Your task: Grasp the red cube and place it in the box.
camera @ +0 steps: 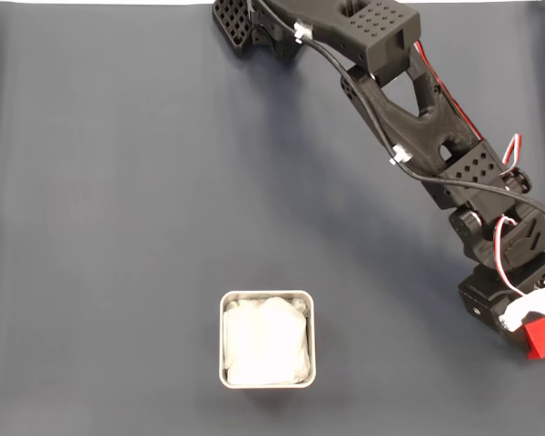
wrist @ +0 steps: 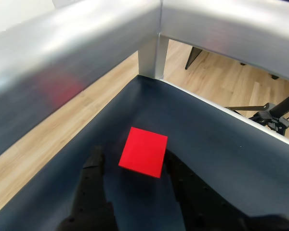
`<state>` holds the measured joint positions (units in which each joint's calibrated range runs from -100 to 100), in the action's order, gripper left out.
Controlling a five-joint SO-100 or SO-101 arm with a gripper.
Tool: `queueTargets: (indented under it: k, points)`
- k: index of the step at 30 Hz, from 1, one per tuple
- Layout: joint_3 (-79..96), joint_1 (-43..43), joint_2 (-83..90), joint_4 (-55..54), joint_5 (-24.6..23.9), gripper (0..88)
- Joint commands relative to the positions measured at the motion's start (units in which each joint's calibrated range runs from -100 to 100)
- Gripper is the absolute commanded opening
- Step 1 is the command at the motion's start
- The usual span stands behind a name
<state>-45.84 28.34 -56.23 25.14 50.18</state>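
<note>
I am seeing my gripper (wrist: 135, 166) open around the red cube (wrist: 143, 151), which rests well apart from the box (camera: 267, 298) on the counter (camera: 118, 227).

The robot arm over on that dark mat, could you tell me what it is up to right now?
The arm is reaching to the right edge of the fixed view, where its gripper is at the red cube. In the wrist view the cube sits between the two dark fingers; they are not gripping it. The box, lined with white paper, stands apart on the mat.
</note>
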Motion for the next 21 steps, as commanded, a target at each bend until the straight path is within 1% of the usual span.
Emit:
queueTargets:
  k: [1,13,21]
  points:
    - [-3.2,0.5,0.9,-1.3,0.4,18.3]
    - [-3.2,0.4,1.9,-0.9,0.4,8.1]
    - [-2.8,0.2,2.7,-0.6,0.6,7.1]
